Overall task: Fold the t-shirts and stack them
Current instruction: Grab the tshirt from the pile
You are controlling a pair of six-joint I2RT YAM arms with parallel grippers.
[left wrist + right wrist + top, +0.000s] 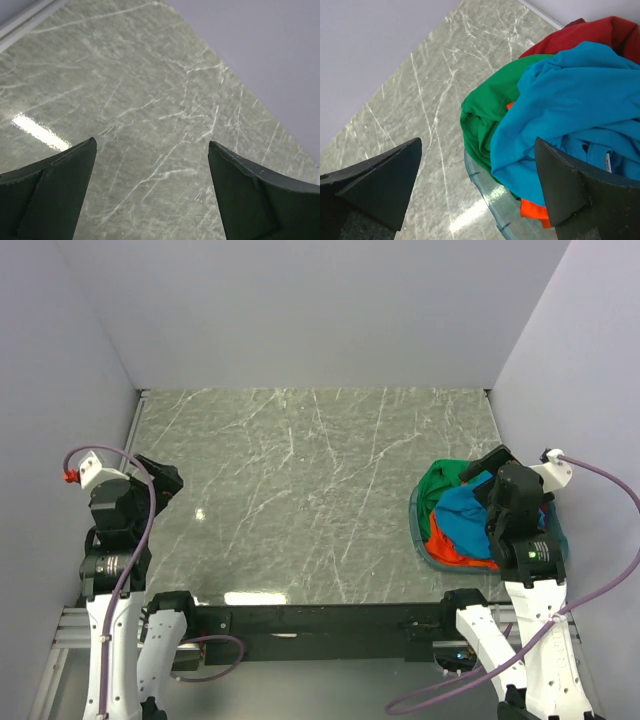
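Note:
The t-shirts lie crumpled in a heap inside a teal-grey plastic basket (418, 535) at the table's right edge. On top is a teal-blue shirt (580, 95), with a green one (487, 112) at its left, a dark red one (590, 32) behind, and an orange-red one (532, 210) underneath. In the top view the heap shows blue (462, 512), green (438, 483) and orange-red (450, 552). My right gripper (477, 185) hovers open above the basket, holding nothing. My left gripper (150, 172) stands open over bare marble at the far left.
The grey marble tabletop (300, 500) spreads between the two arms. Pale walls close in the left, back and right sides. A purple cable (135, 530) loops by the left arm, another (610, 500) by the right arm.

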